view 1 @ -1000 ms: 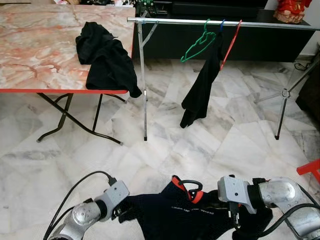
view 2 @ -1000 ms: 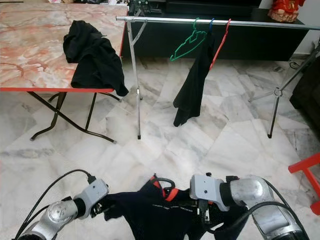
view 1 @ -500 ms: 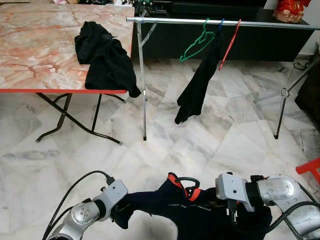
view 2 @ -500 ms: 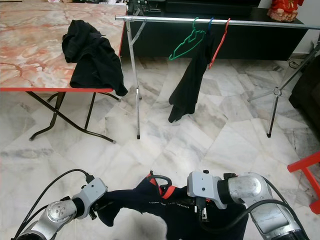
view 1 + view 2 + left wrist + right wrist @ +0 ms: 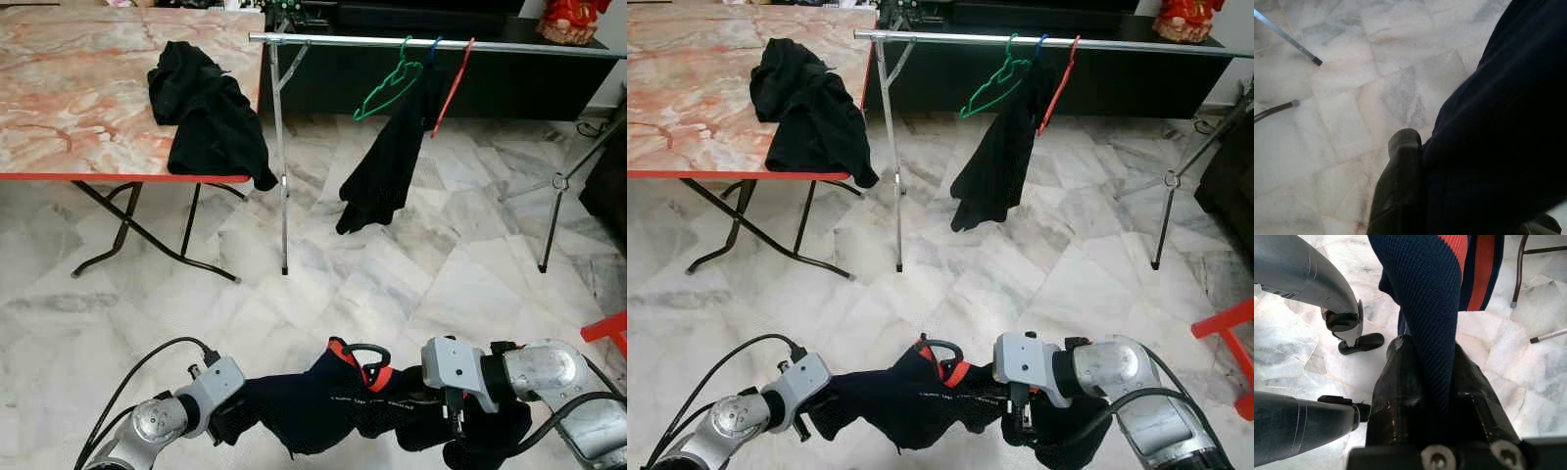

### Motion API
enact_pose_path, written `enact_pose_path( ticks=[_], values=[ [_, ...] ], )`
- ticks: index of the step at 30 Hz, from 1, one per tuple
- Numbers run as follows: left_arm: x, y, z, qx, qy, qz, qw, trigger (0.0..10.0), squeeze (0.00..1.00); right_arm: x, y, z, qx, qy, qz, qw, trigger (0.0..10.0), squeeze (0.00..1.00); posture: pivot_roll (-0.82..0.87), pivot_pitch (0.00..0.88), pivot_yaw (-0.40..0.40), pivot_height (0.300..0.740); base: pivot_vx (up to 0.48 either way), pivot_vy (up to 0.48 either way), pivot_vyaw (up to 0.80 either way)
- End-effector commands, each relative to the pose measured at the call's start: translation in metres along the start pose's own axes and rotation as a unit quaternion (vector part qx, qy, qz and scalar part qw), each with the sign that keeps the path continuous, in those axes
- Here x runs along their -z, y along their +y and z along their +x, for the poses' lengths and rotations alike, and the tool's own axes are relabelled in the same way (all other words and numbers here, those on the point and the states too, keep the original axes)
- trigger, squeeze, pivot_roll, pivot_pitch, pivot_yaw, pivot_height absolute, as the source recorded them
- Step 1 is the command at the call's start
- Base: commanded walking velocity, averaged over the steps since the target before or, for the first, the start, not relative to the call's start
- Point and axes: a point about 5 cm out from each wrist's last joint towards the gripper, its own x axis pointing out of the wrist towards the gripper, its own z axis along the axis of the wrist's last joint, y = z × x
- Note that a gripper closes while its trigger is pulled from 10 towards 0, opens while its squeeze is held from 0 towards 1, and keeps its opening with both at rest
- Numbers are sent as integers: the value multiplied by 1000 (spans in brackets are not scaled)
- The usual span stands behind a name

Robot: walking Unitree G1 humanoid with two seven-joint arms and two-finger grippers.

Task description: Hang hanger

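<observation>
Left eye view: left gripper open, right gripper clamped on the dark garment point(image 5: 323, 406); advise keeping its hanger hook point(image 5: 364, 353) upright toward the rail point(image 5: 392, 42).

Head eyes look forward-down, sharing the clothes rail point(image 5: 431, 44) (far ahead); wrist views sit close above floor point(image 5: 1342, 122).

My right gripper point(image 5: 1432, 377) pinches the navy, red-striped garment point(image 5: 1435, 293) at frame centre; marble floor point(image 5: 1528, 377) lies behind.
</observation>
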Motion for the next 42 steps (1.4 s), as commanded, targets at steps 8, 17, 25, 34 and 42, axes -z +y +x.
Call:
enact_pose_path(
  ticks=[8, 17, 25, 34, 42],
  values=[
    [15, -6, -3, 22, 46, 13, 999, 0, 0, -11, -2, -3, 1, -15, -25, 1000, 10000, 0, -12, 198, -54, 740, 0, 0, 0],
    [19, -5, -6, 16, 59, 27, 998, 0, 0, -13, 0, 2, -1, -20, -24, 1000, 10000, 0, -8, 182, -48, 740, 0, 0, 0],
    [11, 18, -6, -104, 37, -30, 993, 0, 0, -2, -2, 8, 44, -9, 10, 999, 10000, 0, -6, 184, -52, 740, 0, 0, 0],
    [20, 69, -34, -328, 20, -183, 927, 0, 0, 59, -23, -2, 370, 87, 206, 902, 10000, 0, -15, 208, -53, 740, 0, 0, 0],
    [26, 65, -34, -337, 44, -210, 917, 0, 0, 56, -26, -16, 580, -60, 348, 734, 10000, 0, -19, 226, -51, 740, 0, 0, 0]
  ],
)
